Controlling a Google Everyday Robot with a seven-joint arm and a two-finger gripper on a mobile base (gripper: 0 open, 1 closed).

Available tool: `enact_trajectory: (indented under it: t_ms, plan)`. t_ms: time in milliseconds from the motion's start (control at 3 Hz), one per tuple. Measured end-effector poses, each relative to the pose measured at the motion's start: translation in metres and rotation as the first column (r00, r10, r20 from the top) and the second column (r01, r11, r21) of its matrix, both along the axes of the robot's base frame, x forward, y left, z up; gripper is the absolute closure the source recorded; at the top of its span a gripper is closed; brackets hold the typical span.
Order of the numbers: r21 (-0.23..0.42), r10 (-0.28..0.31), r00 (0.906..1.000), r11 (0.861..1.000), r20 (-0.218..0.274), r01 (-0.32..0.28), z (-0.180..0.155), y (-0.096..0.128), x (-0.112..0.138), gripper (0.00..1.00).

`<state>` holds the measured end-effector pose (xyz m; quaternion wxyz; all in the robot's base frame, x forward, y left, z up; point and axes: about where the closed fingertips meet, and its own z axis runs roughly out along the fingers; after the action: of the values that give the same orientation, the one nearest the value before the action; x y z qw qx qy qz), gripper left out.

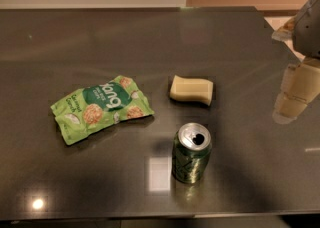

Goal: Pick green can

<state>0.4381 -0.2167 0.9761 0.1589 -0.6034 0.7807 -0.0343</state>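
Observation:
The green can stands upright near the front of the dark table, right of centre. It is dark green with yellowish markings and a silver top with an open pull-tab hole. My gripper hangs at the right edge of the view, above the table, well to the right of the can and a little farther back. It is apart from the can and holds nothing that I can see.
A flat light-green snack bag lies left of the can. A pale yellow sponge lies just behind the can. The table's far edge meets a wall; its right edge runs near my arm.

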Motion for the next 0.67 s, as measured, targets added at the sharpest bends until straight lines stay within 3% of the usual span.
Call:
enact_trajectory:
  t_ms: [333, 667]
  plan:
    - [0.005, 0.003, 1.0000, 1.000, 0.003, -0.003, 0.002, 0.001, 0.000, 0.00]
    - [0.044, 0.058, 0.9983, 0.997, -0.008, -0.058, -0.002, 0.015, -0.003, 0.00]
